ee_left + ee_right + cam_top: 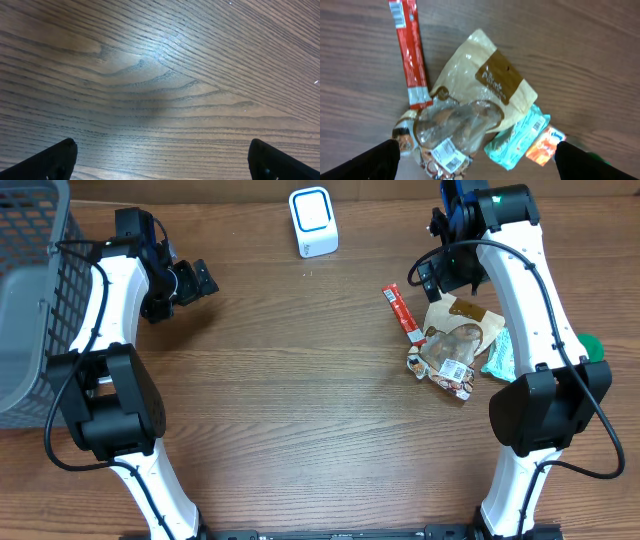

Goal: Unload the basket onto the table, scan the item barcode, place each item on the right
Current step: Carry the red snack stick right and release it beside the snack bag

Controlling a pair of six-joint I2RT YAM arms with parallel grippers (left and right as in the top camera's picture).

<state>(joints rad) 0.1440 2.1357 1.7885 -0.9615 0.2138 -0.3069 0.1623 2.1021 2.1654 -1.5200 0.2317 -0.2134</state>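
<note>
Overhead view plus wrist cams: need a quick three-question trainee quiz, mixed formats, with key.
1. True or false: the left gripper and the right gripper are both open and empty.
2. Which item lies nearest the white scanner? A) red stick packet B) teal tissue pack C) beige pouch
3. Short answer: what lies under the left gripper?

Key: 1 true; 2 A; 3 only bare table.
</note>
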